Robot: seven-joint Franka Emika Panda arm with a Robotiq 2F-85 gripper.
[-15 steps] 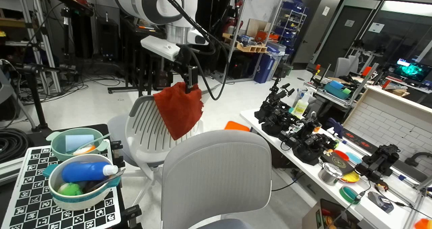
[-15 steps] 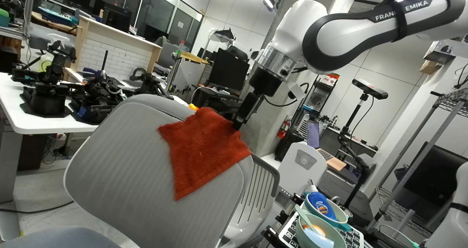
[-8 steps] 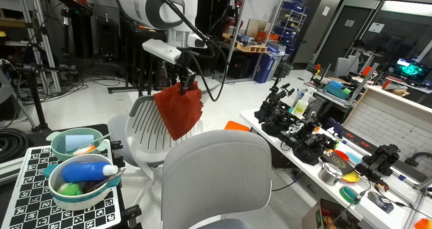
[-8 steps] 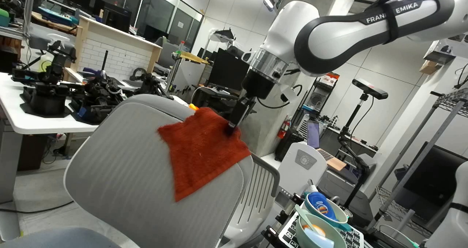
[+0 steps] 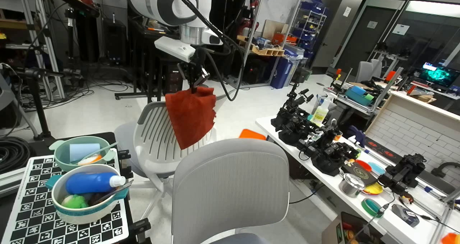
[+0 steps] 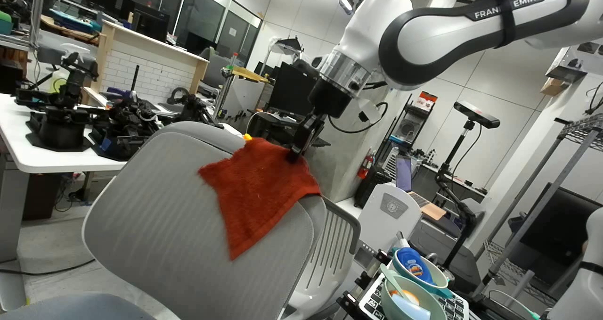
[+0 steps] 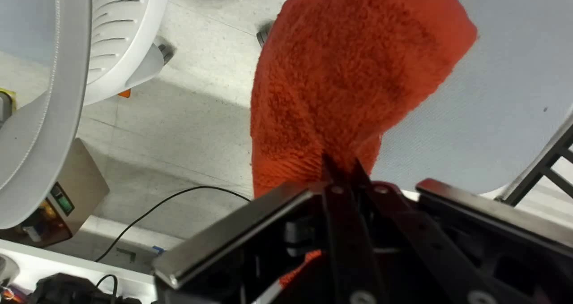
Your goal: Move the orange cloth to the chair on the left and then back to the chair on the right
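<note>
Orange cloth (image 5: 192, 118) is draped over the back of a grey chair (image 6: 160, 216), hanging down both sides, with part pinched between the nearly closed fingers (image 7: 348, 237) of the gripper (image 7: 342, 164); a second grey chair (image 5: 230, 186) stands near it in both exterior views

Robotics lab | Franka Emika arm (image 6: 435, 44) looms at 2 o'clock in an exterior view | black robot arms (image 6: 61, 129) crowd a white worktop (image 6: 19, 138) at 9 | marker-patterned board (image 5: 36, 204) at 8 in an exterior view
</note>
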